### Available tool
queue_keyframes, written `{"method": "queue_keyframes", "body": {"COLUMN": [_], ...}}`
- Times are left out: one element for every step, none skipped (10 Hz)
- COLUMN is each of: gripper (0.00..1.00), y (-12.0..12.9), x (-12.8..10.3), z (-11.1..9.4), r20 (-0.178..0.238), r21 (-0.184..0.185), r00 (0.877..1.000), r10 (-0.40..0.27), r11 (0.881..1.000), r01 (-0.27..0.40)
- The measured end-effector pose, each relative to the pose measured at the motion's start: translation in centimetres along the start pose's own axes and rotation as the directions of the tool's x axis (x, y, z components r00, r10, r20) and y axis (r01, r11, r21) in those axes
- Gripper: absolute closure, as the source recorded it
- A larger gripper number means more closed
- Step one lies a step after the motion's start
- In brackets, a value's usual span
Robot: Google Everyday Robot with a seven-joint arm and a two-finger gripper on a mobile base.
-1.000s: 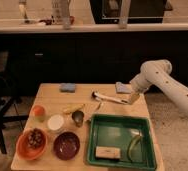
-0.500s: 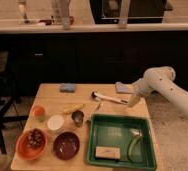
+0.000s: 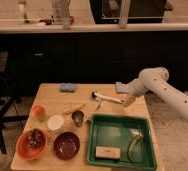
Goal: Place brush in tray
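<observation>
**Brush outside the tray, claw over its handle end**

The brush (image 3: pixel 108 97) stretches across the far half of the tabletop (image 3: pixel 49 98), running left to right. Its small dark head points left and its white handle reaches to the right. It is just beyond the far rim of the tray (image 3: pixel 112 134) and no part of it is inside. I cannot make out whether it rests flat on the wood or sits slightly raised.

The claw (image 3: pixel 129 101) shows over the handle's right end. From where I stand I cannot tell how far open it is, or whether it has hold of the brush. The white arm (image 3: pixel 159 86) comes in from the right, bends above the far right corner of the tabletop and angles down to the claw.

The green tray fills the near right part of the tabletop. Inside it a tan block (image 3: pixel 108 152) lies by the near rim and a curved green-yellow strip (image 3: pixel 133 145) lies toward the right wall.

Between brush and tray lies a short metal utensil (image 3: pixel 98 106). A grey-blue pad (image 3: pixel 121 87) sits at the far edge beside the arm, and a blue sponge (image 3: pixel 67 87) lies further left.

Left of the tray are a yellow piece (image 3: pixel 73 108), a metal cup (image 3: pixel 77 117), a white cup (image 3: pixel 55 122) and a small orange cup (image 3: pixel 38 111). Along the near edge are an orange bowl (image 3: pixel 32 144) and a dark red bowl (image 3: pixel 66 145).
</observation>
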Motion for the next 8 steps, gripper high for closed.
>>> {"method": "queue_keyframes", "body": {"gripper": [0.2,0.2,0.2,0.2,0.2,0.2,0.2,0.2], "y": [-0.1,-0.2,-0.3,-0.4,-0.5,-0.6,-0.7,-0.8], "x": [-0.6,-1.3,-1.7,-1.8,-1.7,-1.9,-2.0,-1.8], "z": [1.0,1.9,2.8,3.4,4.8,5.9,6.8,7.9], "r20": [0.0,0.001,0.002,0.0,-0.006,-0.009,-0.012,-0.016], "r21": [-0.015,-0.027,-0.039,-0.048,-0.066,-0.081,-0.095,-0.11], "r00": [1.0,1.0,1.0,1.0,1.0,1.0,1.0,1.0], "r10": [-0.008,-0.017,-0.024,-0.024,-0.025,-0.026,-0.027,-0.024], "r11": [1.0,0.999,0.999,0.999,0.998,0.996,0.995,0.994], "r01": [0.008,0.017,0.024,0.024,0.024,0.025,0.026,0.022]}}
